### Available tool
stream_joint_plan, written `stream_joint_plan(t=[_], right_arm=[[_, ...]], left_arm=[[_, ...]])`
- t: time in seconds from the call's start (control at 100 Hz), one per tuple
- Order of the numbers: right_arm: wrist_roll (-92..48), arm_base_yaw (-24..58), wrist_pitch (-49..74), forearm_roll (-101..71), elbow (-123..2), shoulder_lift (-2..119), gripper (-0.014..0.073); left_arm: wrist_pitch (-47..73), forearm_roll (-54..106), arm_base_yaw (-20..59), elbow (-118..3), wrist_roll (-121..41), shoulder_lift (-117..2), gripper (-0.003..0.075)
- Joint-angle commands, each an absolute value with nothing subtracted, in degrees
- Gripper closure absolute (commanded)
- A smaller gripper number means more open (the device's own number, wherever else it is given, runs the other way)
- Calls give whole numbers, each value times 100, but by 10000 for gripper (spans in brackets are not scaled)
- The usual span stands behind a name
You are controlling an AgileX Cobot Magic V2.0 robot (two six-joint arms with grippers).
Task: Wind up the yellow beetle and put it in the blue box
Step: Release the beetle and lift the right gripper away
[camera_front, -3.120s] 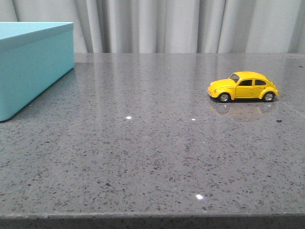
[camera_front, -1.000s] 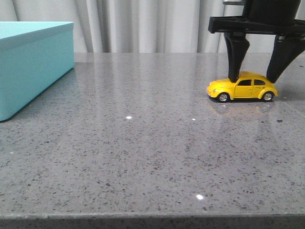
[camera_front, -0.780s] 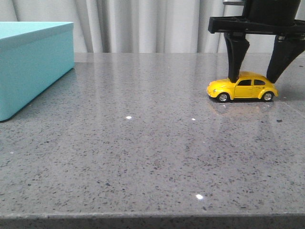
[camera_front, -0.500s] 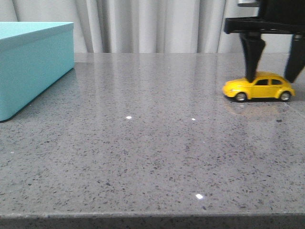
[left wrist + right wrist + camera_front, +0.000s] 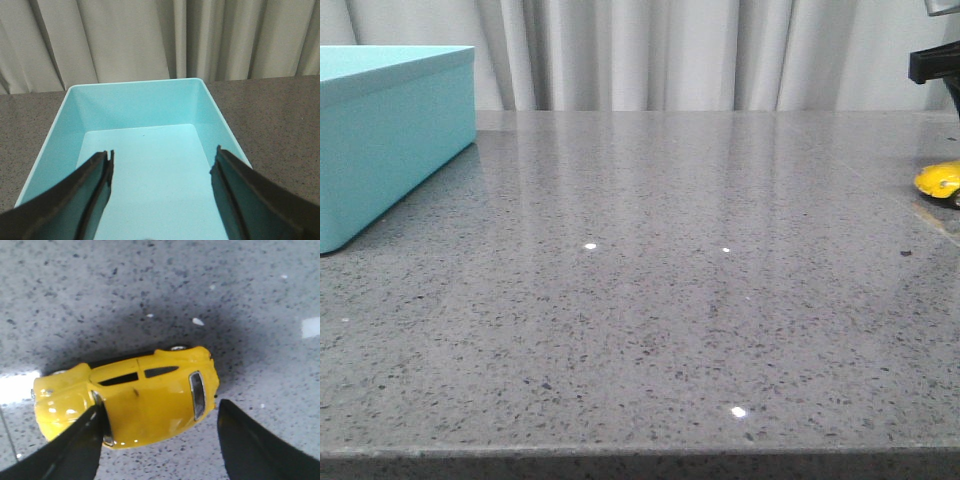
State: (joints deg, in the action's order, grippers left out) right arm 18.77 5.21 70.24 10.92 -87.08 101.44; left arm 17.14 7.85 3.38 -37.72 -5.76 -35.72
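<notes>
The yellow beetle (image 5: 940, 182) stands on the grey table at the far right edge of the front view, only its nose showing. In the right wrist view the yellow beetle (image 5: 145, 400) lies between the fingers of my right gripper (image 5: 159, 407). That gripper is open: one finger touches the windscreen end, and the other stands a little apart from the rear. The blue box (image 5: 390, 130) stands at the far left. My left gripper (image 5: 162, 165) is open and empty above the blue box's (image 5: 135, 102) empty inside.
A black part of the right arm (image 5: 937, 62) shows at the top right of the front view. Grey curtains (image 5: 650, 55) hang behind the speckled table (image 5: 650, 300). The table's front edge runs along the bottom of the front view.
The right gripper and the yellow beetle between its fingers have slid to the right along the table, almost out of the front view. The blue box has not moved.
</notes>
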Motion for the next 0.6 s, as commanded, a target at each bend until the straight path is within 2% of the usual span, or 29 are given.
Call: stream_joint_plan(t=[0.0,0.25,0.59], right_arm=[[1783,497,7279,1238,-8844,9628,108],[1381,528,6889,249,-8828,8719,108],[1135,528,6570,-207,-8318,8460,108]], left_arm=[[1188,854,385,-3996,-575,-3610,298],[1049,854,385,-3996,-575,-3610,298],[997,854,385,-3996,-575,-3610,298]])
